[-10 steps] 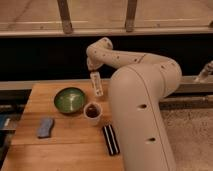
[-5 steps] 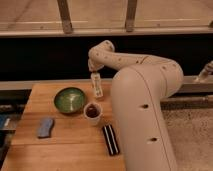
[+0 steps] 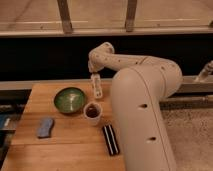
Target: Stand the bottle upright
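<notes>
My slim white gripper fingers point down, slightly tilted, over the back of the wooden table (image 3: 65, 142). My gripper (image 3: 94, 76) comes down from the arm's wrist and is shut, with no bottle in it. My fingertips are just behind the white cup; I cannot tell whether they touch the wood.
A white cup of dark liquid (image 3: 93, 111) stands right in front of the gripper. A green bowl (image 3: 69, 99) sits to its left. A blue sponge (image 3: 45, 127) lies front left and a black striped case (image 3: 110, 139) front right. My large white arm (image 3: 145, 115) covers the table's right side.
My gripper has moved slightly down and to the right, and hangs a little straighter. Nothing else moved.
</notes>
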### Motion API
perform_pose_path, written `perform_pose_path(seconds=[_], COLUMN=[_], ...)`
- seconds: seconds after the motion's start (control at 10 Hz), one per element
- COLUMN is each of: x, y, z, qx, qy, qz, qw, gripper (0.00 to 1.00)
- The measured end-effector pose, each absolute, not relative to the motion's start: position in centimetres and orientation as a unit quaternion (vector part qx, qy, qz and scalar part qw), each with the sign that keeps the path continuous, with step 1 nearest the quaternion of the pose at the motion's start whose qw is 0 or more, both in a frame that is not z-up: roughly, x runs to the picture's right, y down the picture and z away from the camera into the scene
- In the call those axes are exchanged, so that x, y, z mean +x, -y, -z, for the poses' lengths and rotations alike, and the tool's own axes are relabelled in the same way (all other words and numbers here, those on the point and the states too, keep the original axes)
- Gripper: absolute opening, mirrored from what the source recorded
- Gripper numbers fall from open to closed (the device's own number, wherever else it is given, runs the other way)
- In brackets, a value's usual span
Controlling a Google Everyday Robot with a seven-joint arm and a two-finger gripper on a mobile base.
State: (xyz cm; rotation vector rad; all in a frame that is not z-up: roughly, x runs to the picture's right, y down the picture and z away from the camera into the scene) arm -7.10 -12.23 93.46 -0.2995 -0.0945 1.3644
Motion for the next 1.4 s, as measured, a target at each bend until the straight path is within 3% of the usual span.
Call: perform_pose_path(seconds=[0.7, 1.4], x=[-7.0, -7.2], y=[10.7, 11.8], z=[-94.0, -93.5], qx=[-0.145, -0.130], qy=[0.065, 0.075], qz=[-0.634, -0.623], qw=[0.757, 0.768], gripper=[0.00, 0.00])
